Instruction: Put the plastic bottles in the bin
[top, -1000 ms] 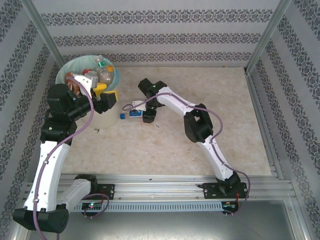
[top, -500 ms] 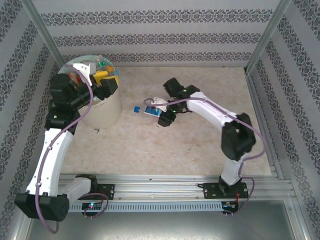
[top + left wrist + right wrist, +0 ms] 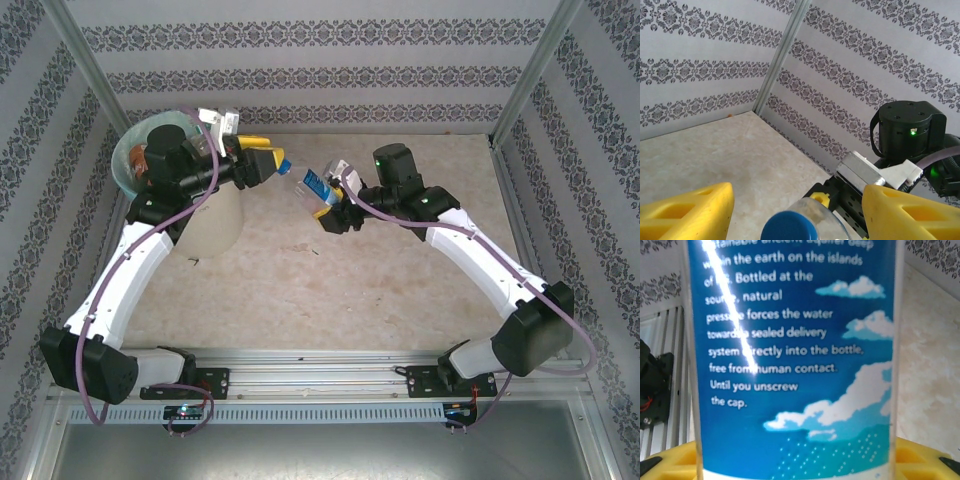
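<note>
A clear plastic bottle (image 3: 312, 185) with a blue label is held in the air over the table, with my right gripper (image 3: 335, 207) shut on its body. In the right wrist view that label (image 3: 795, 355) spans the frame between the yellow fingers (image 3: 925, 457). The bottle's blue cap (image 3: 788, 231) points at my left gripper (image 3: 262, 163) and sits between its yellow fingers (image 3: 690, 212), which stand open with gaps on both sides. The cream-white bin (image 3: 215, 225) with its teal liner is at the back left, mostly hidden under my left arm.
Patterned walls close in the table on three sides, with metal posts (image 3: 530, 75) at the back corners. The beige tabletop (image 3: 400, 290) lies below both raised grippers. My right arm's black wrist (image 3: 910, 132) faces the left wrist camera at close range.
My right gripper lifted the blue-labelled bottle off the table and carried it up and toward the back. My left gripper swung right from over the bin to meet the bottle's cap.
</note>
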